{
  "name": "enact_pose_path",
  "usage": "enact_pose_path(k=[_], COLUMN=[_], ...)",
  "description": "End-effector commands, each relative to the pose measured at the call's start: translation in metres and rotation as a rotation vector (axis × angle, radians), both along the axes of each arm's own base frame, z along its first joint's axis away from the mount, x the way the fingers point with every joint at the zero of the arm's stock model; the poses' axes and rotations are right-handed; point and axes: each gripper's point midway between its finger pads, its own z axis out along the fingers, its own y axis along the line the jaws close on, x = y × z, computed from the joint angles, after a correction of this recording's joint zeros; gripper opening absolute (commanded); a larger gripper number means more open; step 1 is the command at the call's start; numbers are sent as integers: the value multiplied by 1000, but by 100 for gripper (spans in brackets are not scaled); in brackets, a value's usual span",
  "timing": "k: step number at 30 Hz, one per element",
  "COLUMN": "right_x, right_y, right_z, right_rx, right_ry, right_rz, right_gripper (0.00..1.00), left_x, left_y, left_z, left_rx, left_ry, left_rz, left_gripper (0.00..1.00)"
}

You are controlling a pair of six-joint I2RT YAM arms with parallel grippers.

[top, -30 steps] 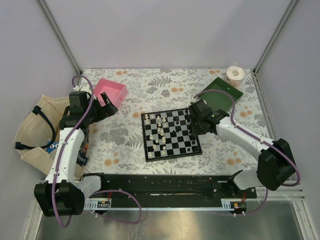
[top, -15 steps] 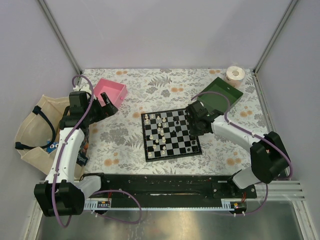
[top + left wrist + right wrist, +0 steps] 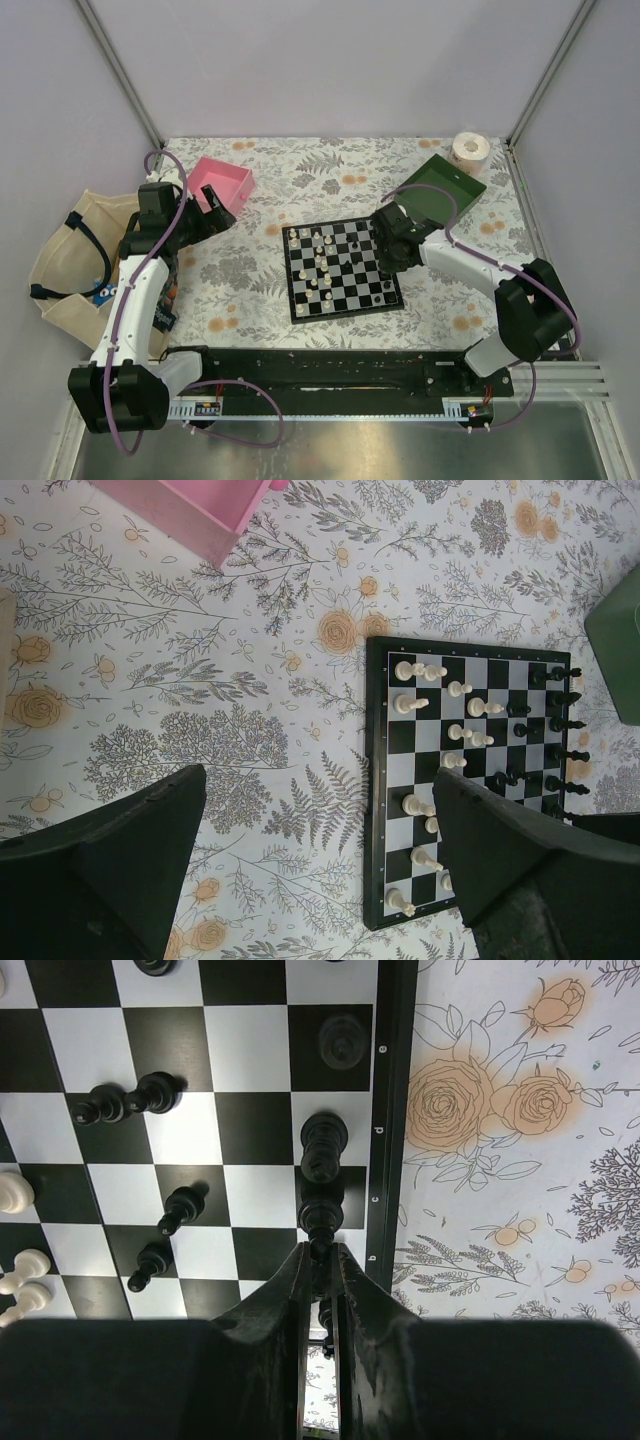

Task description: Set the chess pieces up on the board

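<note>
Though tiny, piece (image 3: 320,1216) in right hand (image 3: 320,1251)

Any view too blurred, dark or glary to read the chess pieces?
Top external: even light, soft shadows, no glare on the board, but the chess pieces are tiny. Left wrist: board sharp; left gripper a dark, featureless silhouette. Right wrist: pieces crisp; right gripper, shut on a black piece, fills the bottom, blurred.
</note>
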Motion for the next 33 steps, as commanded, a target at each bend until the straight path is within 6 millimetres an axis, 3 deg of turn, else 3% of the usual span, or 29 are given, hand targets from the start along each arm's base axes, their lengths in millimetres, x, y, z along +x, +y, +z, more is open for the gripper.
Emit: enact_pose_path(k=[1,9,18,21,27,31,33], right_x=[8,7,9,11,12,18,23], right_y=[-4,-6,-3,-6,-4,17,30], right_z=[-3,-8,0,14,66,87,86], right_rx=[-26,-37,-24,-26,61,167,189], right_ry=[-20,-10,-26,-56,-164,-207,-188], right_rz=[-31,-29,-19,-25,-29,12,33], right_gripper=[18,19,35,38,44,47,47], left_x=[7,7,7,7,7,7,6], left_y=[-1,-1,-1,-1,-1,-1,-2], left_z=[12,12,13,13,13,13,14], left_rx=[-4,-6,-5,-4,-5,-6,-5], left_ry=[-47,-49,-51,-51,-51,-51,-53], left_rz=[-16,-17,-18,-17,-18,-19,-22], left_gripper=[99,99,99,99,99,99,99])
